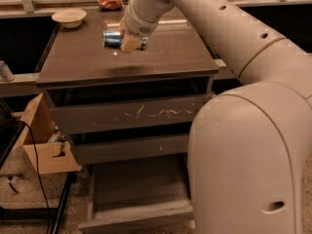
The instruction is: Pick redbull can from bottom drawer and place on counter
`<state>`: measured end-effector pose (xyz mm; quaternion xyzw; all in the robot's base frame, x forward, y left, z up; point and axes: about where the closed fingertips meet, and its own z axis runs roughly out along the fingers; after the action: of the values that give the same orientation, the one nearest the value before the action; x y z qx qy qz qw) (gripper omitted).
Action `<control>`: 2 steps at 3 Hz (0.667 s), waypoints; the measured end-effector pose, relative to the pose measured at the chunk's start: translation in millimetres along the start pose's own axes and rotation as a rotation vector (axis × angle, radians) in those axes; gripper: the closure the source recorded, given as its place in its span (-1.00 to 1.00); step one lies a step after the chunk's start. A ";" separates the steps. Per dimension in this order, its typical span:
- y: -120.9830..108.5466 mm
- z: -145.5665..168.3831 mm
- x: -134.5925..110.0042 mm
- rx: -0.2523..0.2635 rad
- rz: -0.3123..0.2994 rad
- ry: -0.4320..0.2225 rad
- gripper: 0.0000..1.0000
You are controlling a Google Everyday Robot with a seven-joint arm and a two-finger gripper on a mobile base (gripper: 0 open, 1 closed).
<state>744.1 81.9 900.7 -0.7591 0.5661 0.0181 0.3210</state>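
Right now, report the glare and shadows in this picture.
Camera view: dim warm light; the glossy counter shows soft reflections near its far edge; a blurred shadow lies on it before the tool, which is at the can; the open bottom drawer is dim.

The cream arm (234, 28) reaches from the bulky body (243, 165) at lower right, up and across to the upper left. The wrist (144, 13) bends downward there. The gripper (130, 44) at its end points down, low over the near half of the desk (170, 57).
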 end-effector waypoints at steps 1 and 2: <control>0.9 13.0 9.0 -0.040 0.012 0.022 1.00; 4.1 22.2 15.0 -0.074 0.024 0.032 1.00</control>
<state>753.4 79.9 875.3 -0.7639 0.5791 0.0305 0.2832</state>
